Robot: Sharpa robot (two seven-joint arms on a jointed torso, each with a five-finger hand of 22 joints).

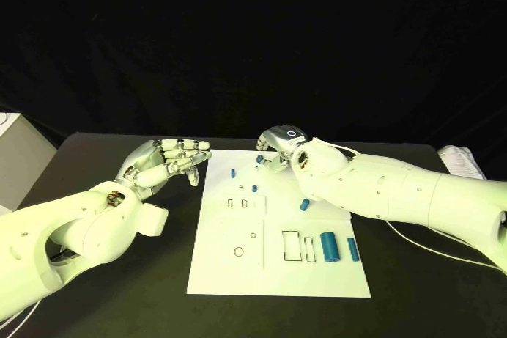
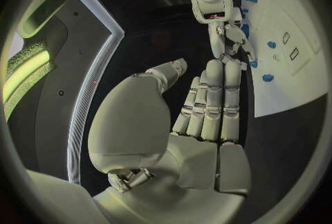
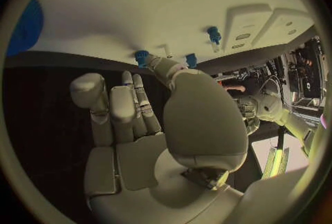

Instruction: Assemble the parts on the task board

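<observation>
The task board (image 1: 277, 268) lies as a white plate in the lower middle of the head view, on the black table (image 1: 423, 279). The left hand (image 1: 167, 164) hovers at centre left of that frame, just off the board's upper left corner, over bare table; its fingers lie side by side, straight and slightly bent at the tips, with the thumb apart from them, and nothing sits between them (the left wrist view (image 2: 207, 108) shows the palm bare).

The right hand (image 1: 285, 144) sits at the upper middle of the head view, at the board's far edge, its back turned to the camera and its fingers pointing down toward the board. In the right wrist view (image 3: 138, 113) the fingers are bent and close together with the thumb tip near a small blue part (image 3: 141, 58) at the board's edge; whether the tip touches or pinches it I cannot tell.

Several blue parts lie on the board: two small ones (image 1: 232, 173) near the upper left corner, one (image 1: 304, 204) right of centre, and two larger cylinders (image 1: 330, 246) at the lower right, side by side with a narrow gap, next to rectangular cut-outs (image 1: 291, 246) in the plate.
</observation>
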